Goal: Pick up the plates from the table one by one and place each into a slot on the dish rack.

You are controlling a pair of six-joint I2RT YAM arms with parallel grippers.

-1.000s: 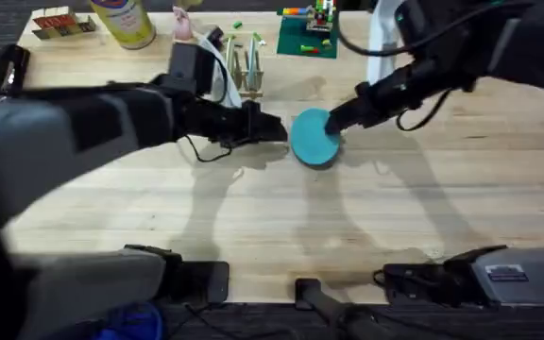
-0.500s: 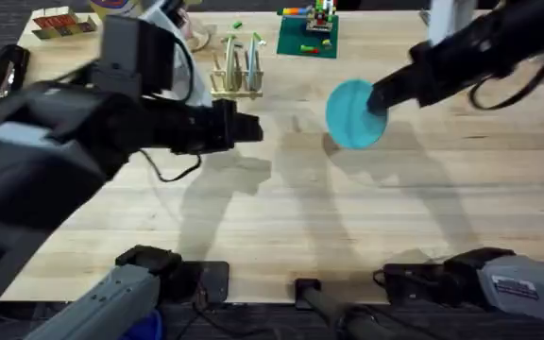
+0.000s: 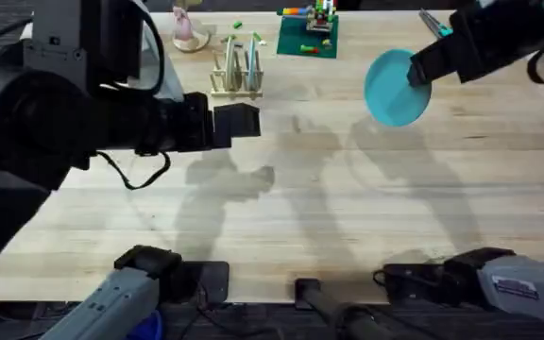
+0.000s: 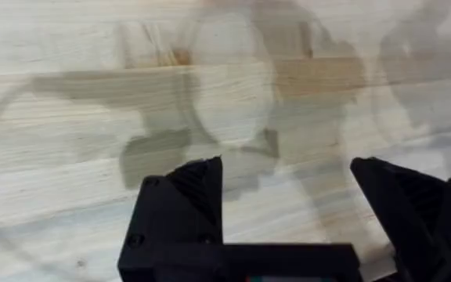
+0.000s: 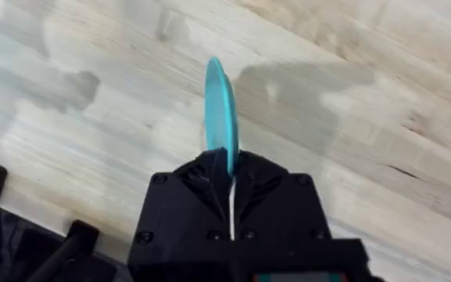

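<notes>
A turquoise plate (image 3: 390,90) hangs above the table's (image 3: 348,208) far right part, held by its rim in my shut right gripper (image 3: 421,70). The right wrist view shows this plate (image 5: 217,102) edge-on, rising upright from between the shut right gripper (image 5: 230,166). The light-wood dish rack (image 3: 237,74) stands at the far middle-left, with thin pale and bluish plates upright between its dowels. My left gripper (image 3: 239,123) hovers just in front of the rack. In the left wrist view it (image 4: 288,192) is open over bare wood, holding nothing.
A green square baseplate (image 3: 307,38) with small bricks lies at the far edge, right of the rack. A pink object (image 3: 187,28) stands left of the rack. The left arm's dark bulk (image 3: 55,123) covers the table's left part.
The right gripper has carried the turquoise plate up off the table's middle, to the right and farther away. The left gripper has drawn back to the left, away from the plate.
</notes>
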